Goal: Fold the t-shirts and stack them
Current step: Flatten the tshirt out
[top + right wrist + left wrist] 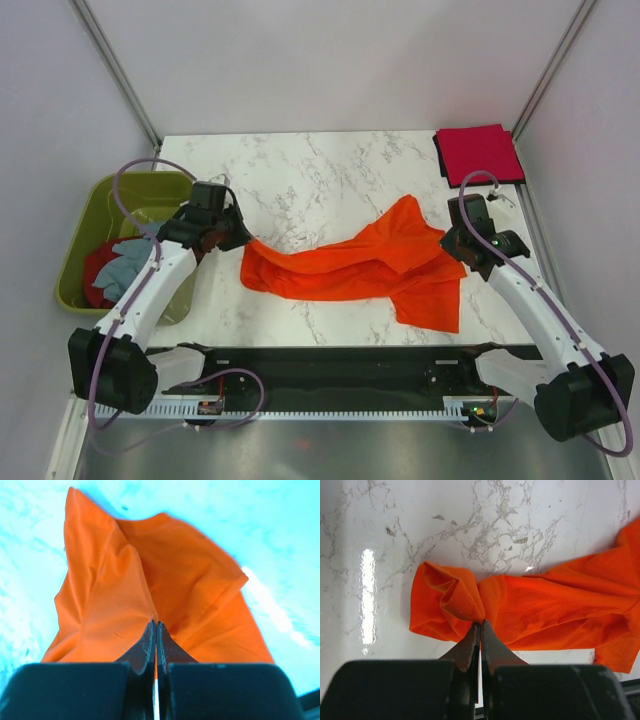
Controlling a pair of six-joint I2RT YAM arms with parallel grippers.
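The left hand (479, 623) and the right hand (156, 623) each pinch one end of the orange t-shirt (350, 265) on the surface (300, 180).

- Left arm (150, 290) reaches forward from its base, wrist turned inward; left pincer (479, 626) is clamped on a bunched end of the orange t-shirt (555, 605).
- Right arm (535, 300) leans inward likewise; right pincer (156, 625), jaws pressed together, seemingly pinches the same shirt's edge.
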